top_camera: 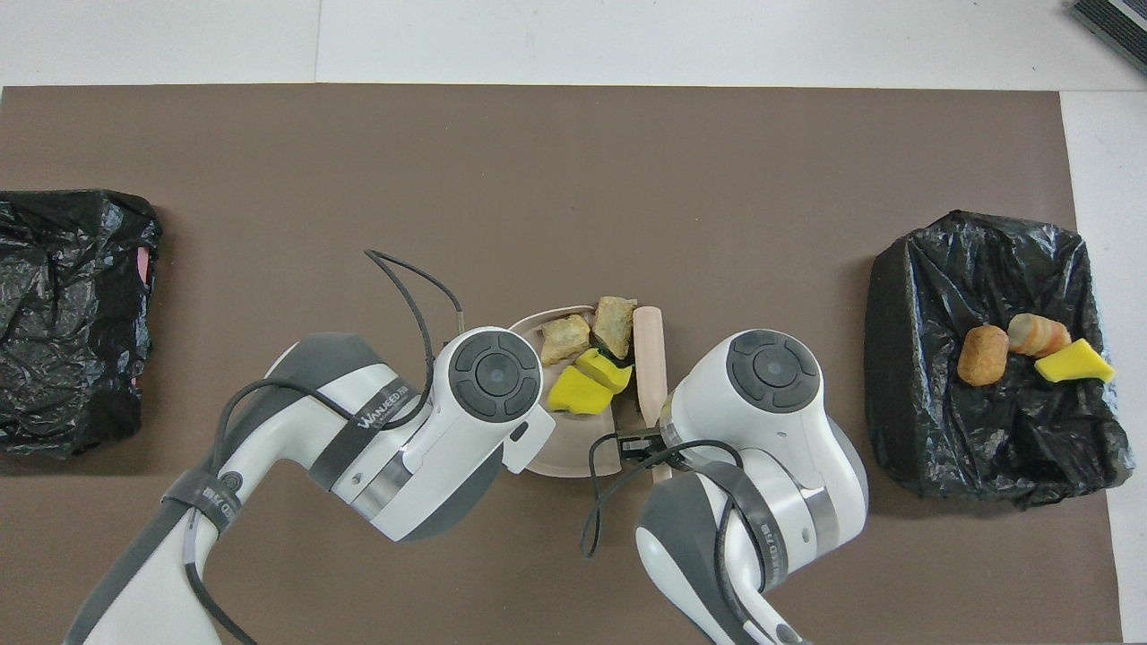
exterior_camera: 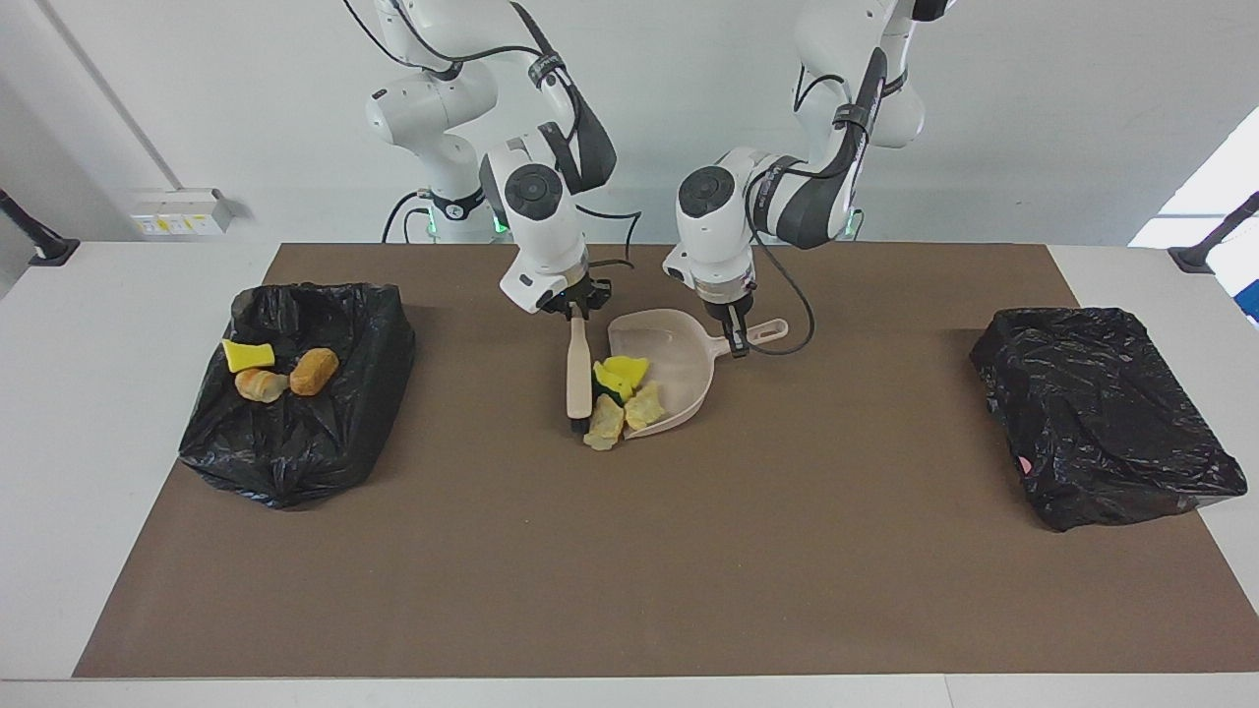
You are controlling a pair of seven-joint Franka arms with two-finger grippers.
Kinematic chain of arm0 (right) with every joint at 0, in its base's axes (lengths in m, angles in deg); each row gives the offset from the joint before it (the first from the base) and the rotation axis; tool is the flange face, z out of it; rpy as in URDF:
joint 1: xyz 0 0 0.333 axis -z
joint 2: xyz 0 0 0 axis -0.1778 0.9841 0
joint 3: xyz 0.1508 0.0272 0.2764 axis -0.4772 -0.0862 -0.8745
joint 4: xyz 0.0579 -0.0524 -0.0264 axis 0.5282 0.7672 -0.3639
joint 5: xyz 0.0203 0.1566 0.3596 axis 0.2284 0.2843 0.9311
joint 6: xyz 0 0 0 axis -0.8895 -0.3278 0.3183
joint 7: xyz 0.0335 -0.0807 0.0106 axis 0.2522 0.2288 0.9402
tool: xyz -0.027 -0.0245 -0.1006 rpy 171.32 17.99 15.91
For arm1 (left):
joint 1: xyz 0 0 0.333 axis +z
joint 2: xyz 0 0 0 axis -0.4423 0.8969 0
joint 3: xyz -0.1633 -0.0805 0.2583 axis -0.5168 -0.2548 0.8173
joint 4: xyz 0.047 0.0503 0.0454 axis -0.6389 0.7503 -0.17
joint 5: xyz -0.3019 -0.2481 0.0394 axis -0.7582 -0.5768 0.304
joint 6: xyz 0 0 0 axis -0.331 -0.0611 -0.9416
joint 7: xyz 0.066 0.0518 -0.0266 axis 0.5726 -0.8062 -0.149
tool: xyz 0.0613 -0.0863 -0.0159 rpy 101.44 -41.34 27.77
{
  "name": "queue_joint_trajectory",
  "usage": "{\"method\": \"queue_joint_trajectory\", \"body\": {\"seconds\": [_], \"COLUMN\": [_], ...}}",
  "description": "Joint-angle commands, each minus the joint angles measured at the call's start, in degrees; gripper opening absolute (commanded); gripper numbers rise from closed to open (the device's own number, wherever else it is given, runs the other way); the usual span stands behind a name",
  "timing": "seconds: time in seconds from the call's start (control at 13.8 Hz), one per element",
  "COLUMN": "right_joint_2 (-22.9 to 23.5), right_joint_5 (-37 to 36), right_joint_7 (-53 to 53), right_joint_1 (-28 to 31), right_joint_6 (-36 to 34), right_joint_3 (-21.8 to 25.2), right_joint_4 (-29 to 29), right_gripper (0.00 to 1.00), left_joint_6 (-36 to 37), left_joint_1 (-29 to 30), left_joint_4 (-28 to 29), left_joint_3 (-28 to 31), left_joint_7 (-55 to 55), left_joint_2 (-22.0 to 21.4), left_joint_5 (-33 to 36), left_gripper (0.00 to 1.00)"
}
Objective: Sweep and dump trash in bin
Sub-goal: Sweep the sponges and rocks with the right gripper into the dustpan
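A brown mat covers the bench (exterior_camera: 118,472). One black-lined bin (exterior_camera: 295,393) at the right arm's end holds three scraps; another bin (exterior_camera: 1102,413) sits at the left arm's end. The left gripper (exterior_camera: 736,346) has its fingers clenched on the dustpan (exterior_camera: 679,379) handle. The right gripper (exterior_camera: 577,310) grips the brush (exterior_camera: 578,379), pressed against the trash (exterior_camera: 620,398) at the dustpan's mouth.

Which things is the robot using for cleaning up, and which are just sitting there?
In use:
- brush, held by the right gripper
- dustpan, held by the left gripper
- trash bits at the dustpan's mouth
- bin with trash, at the right arm's end

Just sitting there:
- other black bin, at the left arm's end
- brown mat
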Motion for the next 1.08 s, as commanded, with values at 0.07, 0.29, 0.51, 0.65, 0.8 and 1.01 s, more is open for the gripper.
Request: {"method": "queue_joint_trajectory", "body": {"seconds": [0.07, 0.29, 0.51, 0.65, 0.8, 1.01], "right_joint_2": [0.7, 0.5, -1.3, -3.7, -5.6, -7.2], "right_joint_5": [10.3, 18.0, 19.3, 18.9, 16.6, 9.4], "right_joint_7": [10.6, 11.9, 11.0, 9.3, 9.2, 8.6], "right_joint_1": [0.0, -1.5, -2.4, -2.4, -1.5, 0.1], "right_joint_6": [0.6, 0.5, -0.8, -4.1, -8.0, -11.3], "right_joint_3": [0.0, -0.6, -0.8, -0.7, -0.1, 0.0], "right_joint_4": [-1.2, -1.7, -1.7, -1.7, -1.8, -2.1], "right_gripper": [0.0, 0.0, 0.0, 0.0, 0.0, 0.0], "left_joint_6": [-1.4, -2.5, -2.8, -3.2, -4.5, -5.5], "left_joint_1": [-0.9, -0.9, -0.9, -0.5, -0.3, -0.2], "left_joint_4": [2.7, 2.7, 2.7, 2.7, 2.7, 2.7], "left_joint_3": [0.7, 0.7, 0.7, 0.7, 0.7, 0.7], "left_joint_7": [0.9, 0.9, 0.9, 0.9, 0.9, 1.0], "left_joint_2": [-2.0, -1.9, -1.9, -1.8, -1.6, -1.5], "left_joint_5": [0.9, 0.9, 0.9, 0.9, 0.9, 0.9], "left_gripper": [0.0, 0.0, 0.0, 0.0, 0.0, 0.0]}}
